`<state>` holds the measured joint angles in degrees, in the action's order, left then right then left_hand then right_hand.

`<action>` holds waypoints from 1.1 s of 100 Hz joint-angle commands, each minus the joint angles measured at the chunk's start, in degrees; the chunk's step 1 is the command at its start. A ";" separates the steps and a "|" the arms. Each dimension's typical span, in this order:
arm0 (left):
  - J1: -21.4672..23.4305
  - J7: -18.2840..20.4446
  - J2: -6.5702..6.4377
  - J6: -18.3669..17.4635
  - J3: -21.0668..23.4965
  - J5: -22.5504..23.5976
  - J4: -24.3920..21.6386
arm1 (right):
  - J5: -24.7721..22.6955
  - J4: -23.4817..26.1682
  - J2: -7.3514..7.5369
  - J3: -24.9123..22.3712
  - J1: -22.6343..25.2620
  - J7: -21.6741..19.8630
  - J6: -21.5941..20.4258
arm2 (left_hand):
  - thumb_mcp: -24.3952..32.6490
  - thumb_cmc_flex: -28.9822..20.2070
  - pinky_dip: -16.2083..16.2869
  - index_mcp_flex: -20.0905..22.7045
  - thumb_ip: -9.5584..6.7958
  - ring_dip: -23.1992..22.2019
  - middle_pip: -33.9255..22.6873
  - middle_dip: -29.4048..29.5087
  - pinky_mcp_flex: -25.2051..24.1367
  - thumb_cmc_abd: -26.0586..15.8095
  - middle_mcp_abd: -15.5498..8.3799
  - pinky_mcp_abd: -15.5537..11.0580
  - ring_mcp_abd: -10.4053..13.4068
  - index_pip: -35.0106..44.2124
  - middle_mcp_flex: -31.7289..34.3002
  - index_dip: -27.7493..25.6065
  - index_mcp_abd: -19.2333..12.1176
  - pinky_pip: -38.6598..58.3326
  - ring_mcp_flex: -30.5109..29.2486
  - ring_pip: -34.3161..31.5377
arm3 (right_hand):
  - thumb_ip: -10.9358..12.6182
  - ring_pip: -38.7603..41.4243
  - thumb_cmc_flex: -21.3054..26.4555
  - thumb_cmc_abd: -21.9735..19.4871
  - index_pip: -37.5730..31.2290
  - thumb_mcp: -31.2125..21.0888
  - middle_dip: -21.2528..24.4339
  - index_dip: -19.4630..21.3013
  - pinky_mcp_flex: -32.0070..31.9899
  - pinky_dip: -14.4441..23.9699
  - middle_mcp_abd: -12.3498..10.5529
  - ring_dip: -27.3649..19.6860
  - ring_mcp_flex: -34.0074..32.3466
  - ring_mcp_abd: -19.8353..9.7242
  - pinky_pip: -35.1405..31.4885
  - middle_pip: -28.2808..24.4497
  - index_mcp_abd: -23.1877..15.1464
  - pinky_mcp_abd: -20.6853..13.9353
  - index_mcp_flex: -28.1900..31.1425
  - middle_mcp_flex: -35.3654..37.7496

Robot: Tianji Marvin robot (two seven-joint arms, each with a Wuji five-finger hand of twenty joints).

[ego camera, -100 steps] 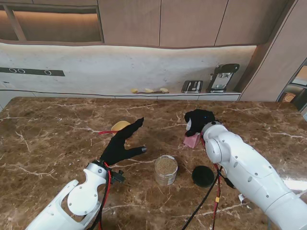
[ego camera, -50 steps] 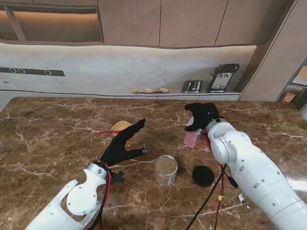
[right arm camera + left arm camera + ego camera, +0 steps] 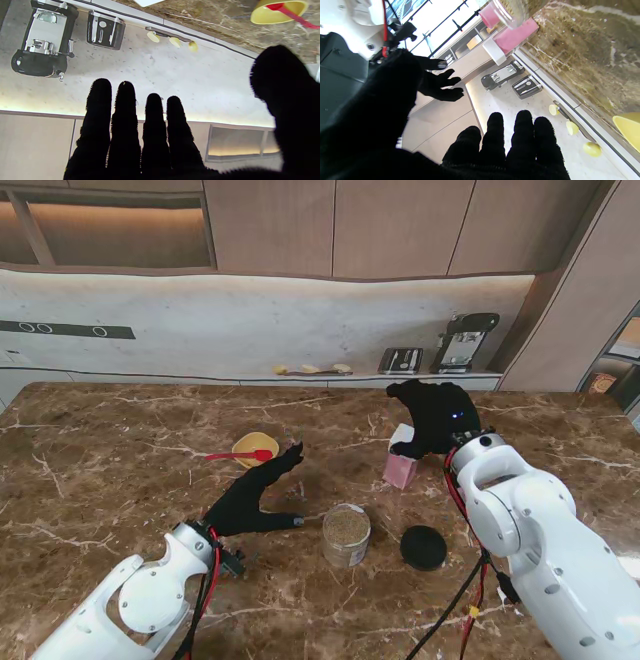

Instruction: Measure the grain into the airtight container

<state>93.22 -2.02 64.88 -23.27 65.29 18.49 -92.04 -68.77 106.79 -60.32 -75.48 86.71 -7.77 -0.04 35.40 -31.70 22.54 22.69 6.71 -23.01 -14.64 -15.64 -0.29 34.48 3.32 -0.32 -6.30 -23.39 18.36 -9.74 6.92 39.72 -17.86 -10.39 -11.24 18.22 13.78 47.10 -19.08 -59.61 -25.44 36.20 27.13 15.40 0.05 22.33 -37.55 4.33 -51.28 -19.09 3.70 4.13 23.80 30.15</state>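
On the worktop (image 3: 120, 440), the jar (image 3: 346, 535) of grain stands uncovered, its black lid (image 3: 423, 547) just to its right. My left hand (image 3: 255, 495) hangs empty, fingers spread, just left of the jar. Beyond the jar, my right hand (image 3: 432, 418) hovers open over the pink box (image 3: 400, 468); farther left sits the yellow bowl (image 3: 254, 448) with a red spoon (image 3: 240, 455).

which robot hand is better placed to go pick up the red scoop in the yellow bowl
Left, probably. The left robot hand is open with its fingertips just nearer to me than the yellow bowl holding the red scoop. The right robot hand hovers at the pink container, farther off to the right.
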 commanded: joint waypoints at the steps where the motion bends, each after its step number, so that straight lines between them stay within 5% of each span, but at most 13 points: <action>1: 0.80 0.28 -0.46 0.53 -0.13 1.08 0.14 | -0.31 2.13 0.34 -0.50 3.58 -1.20 -0.50 | -0.83 0.83 -0.53 -3.16 -0.99 0.86 -0.09 0.92 0.76 1.93 0.62 -3.52 2.45 33.19 -2.63 0.31 1.25 2.74 -0.25 0.93 | 2.36 1.89 2.18 1.92 -1.21 -2.33 -2.34 2.12 1.86 0.45 0.77 2.15 -2.98 -1.02 -2.18 -1.93 1.59 -0.69 -0.18 0.89; 17: 0.97 1.92 -0.96 1.58 -0.84 1.99 0.50 | -1.41 8.50 0.38 -4.42 11.63 -3.29 -2.17 | 0.77 0.33 -0.57 -7.55 -0.89 1.47 -0.08 1.37 0.79 3.11 1.84 -3.23 2.40 33.32 -5.99 -0.93 3.18 3.37 1.37 1.17 | 2.32 4.41 3.32 2.15 -1.83 -2.39 -5.78 4.38 3.56 0.92 0.33 5.06 -5.15 -1.67 -3.80 -4.37 1.78 -0.30 0.66 2.69; 47: -0.78 4.53 -1.48 3.22 -4.22 1.76 2.58 | -2.13 13.51 0.70 -8.13 21.50 -11.48 -1.59 | 3.71 -0.06 -2.10 -12.62 -0.17 2.85 3.73 3.10 -1.33 5.31 1.51 -4.24 3.58 31.95 -8.12 -2.84 4.21 0.95 5.57 1.73 | 2.42 -0.39 2.80 -2.80 3.29 4.87 -4.84 5.25 0.46 0.88 1.92 3.81 -0.18 0.05 0.35 0.77 4.21 -0.50 -4.86 -3.25; 71: -2.07 6.41 -1.94 4.63 -6.23 2.39 4.19 | -3.88 11.00 0.96 -5.36 22.77 -13.04 0.80 | 3.82 0.10 -2.23 -14.72 0.19 2.72 2.48 0.02 -1.07 5.18 0.91 -3.74 2.85 28.52 -7.40 -2.88 3.06 0.83 4.68 1.22 | 2.05 -1.34 1.62 -4.22 6.25 6.68 -3.18 4.31 0.09 0.99 2.65 2.98 1.39 0.39 1.59 3.18 5.47 -0.66 -8.17 -6.91; 80: -2.62 6.80 -2.06 5.39 -6.71 3.11 4.85 | -4.58 9.36 1.02 -3.83 22.42 -12.63 1.93 | 2.33 0.11 -3.57 -14.88 -0.12 2.12 3.89 -0.27 -1.36 4.57 0.58 -3.10 1.47 29.30 -8.17 -6.82 1.90 -1.74 6.31 1.34 | 2.12 -1.65 1.91 -3.92 6.26 6.51 -3.08 4.35 -1.20 1.12 2.51 2.82 2.52 0.14 1.94 2.99 5.29 -0.45 -8.05 -7.02; 93: -3.54 6.11 -1.73 6.19 -7.56 2.93 6.60 | -5.15 7.27 1.07 -1.85 21.90 -11.60 3.73 | 1.35 -0.22 -6.38 -15.24 -0.37 2.51 6.73 -1.59 -0.86 4.48 0.09 -3.74 2.51 27.44 -9.10 -9.92 1.50 -9.95 9.11 2.64 | 2.13 -2.64 1.46 -3.18 6.50 5.39 -3.03 4.44 -4.35 1.23 2.59 2.36 5.56 0.17 3.59 2.85 5.74 -0.45 -9.03 -8.39; 110: -5.64 5.39 -1.29 6.89 -9.41 2.24 9.01 | -6.36 5.81 1.14 -0.11 21.28 -11.98 5.73 | 1.83 -0.43 -5.98 -15.52 -0.30 2.64 6.86 -2.11 -0.78 5.34 -0.65 -4.03 3.39 25.41 -9.19 -9.45 1.10 -10.78 9.07 2.99 | 1.86 -3.71 1.09 -3.01 6.65 4.58 -3.08 5.79 -8.78 2.12 2.61 1.39 10.37 0.82 6.96 2.50 6.17 1.26 -12.53 -12.47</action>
<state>88.21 3.06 63.25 -17.02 56.48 20.81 -83.86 -74.27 113.30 -59.12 -75.79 107.59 -18.36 5.43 38.03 -31.89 16.78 9.77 6.66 -20.77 -8.70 -17.05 -0.64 38.55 4.91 -1.43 -5.01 -20.75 11.43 -19.10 9.98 30.54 -10.62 -9.63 -10.69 15.29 16.37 43.02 -12.91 -53.85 -29.38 40.98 20.12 16.02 1.63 25.13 -29.77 4.14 -45.98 -16.57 8.66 3.82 13.39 19.77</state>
